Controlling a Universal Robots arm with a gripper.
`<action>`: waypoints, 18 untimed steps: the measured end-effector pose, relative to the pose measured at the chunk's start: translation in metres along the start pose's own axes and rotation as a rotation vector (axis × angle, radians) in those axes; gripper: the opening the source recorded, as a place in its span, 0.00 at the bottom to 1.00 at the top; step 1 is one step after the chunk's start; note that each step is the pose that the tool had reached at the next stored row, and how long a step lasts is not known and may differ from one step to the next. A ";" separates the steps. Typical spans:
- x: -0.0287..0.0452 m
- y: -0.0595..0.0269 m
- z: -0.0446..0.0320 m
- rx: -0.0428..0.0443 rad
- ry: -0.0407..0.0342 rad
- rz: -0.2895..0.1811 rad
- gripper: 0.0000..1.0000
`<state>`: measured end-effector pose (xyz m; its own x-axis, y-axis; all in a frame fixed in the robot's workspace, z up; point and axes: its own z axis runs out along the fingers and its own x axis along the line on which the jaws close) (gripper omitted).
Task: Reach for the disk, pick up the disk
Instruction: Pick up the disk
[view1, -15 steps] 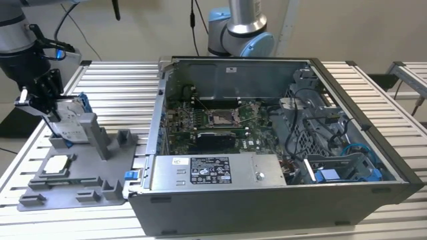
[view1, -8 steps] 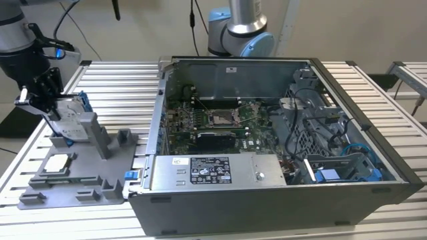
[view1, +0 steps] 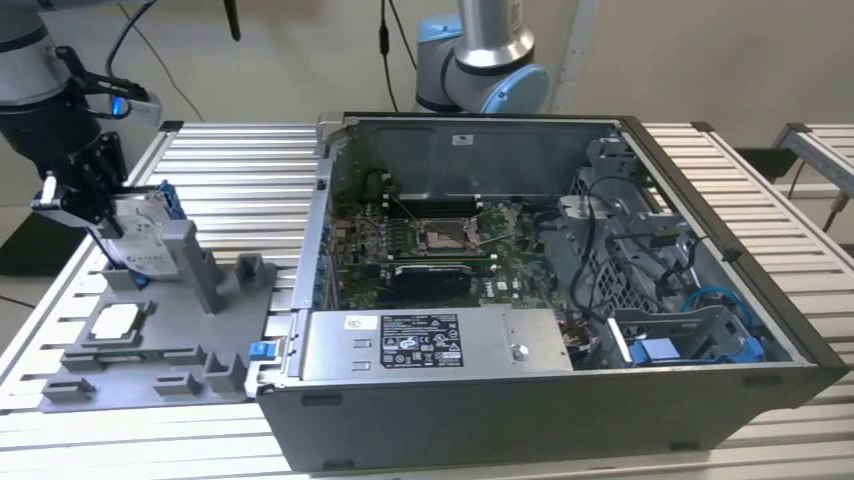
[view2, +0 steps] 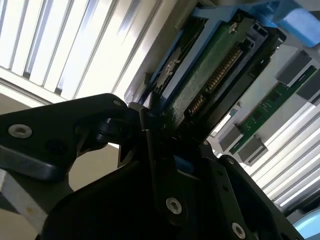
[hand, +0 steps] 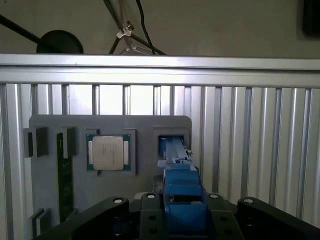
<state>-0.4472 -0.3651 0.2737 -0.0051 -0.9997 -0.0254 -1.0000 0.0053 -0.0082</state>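
The disk (view1: 142, 238) stands upright at the exterior view's left, a silver-grey drive with a white label in a blue carrier. Its lower end sits at the slot of the grey fixture plate (view1: 147, 360); I cannot tell whether it has left the slot. My gripper (view1: 118, 222) reaches in from above and is shut on the disk. In the first wrist view the blue carrier (hand: 180, 192) sits pinched between the black fingers (hand: 150, 202). The second wrist view shows the disk's green circuit board (view2: 215, 75) just past my gripper (view2: 160, 132).
A square processor chip (view1: 114, 320) (hand: 111, 152) and a memory stick (hand: 64, 175) lie in the fixture. The open computer case (view1: 561, 400) stands beside it on the slatted table (view1: 240, 170), with a grey labelled box (view1: 427, 342) inside. Another arm's base (view1: 481, 60) rises behind.
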 end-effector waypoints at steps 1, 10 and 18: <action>0.0001 0.0000 0.0000 0.0000 0.0031 0.000 0.00; -0.0001 0.0000 -0.0070 -0.0002 0.0040 0.000 0.00; -0.0002 0.0000 -0.0112 -0.0002 0.0040 0.000 0.00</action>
<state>-0.4472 -0.3652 0.2849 -0.0049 -0.9998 -0.0214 -1.0000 0.0051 -0.0080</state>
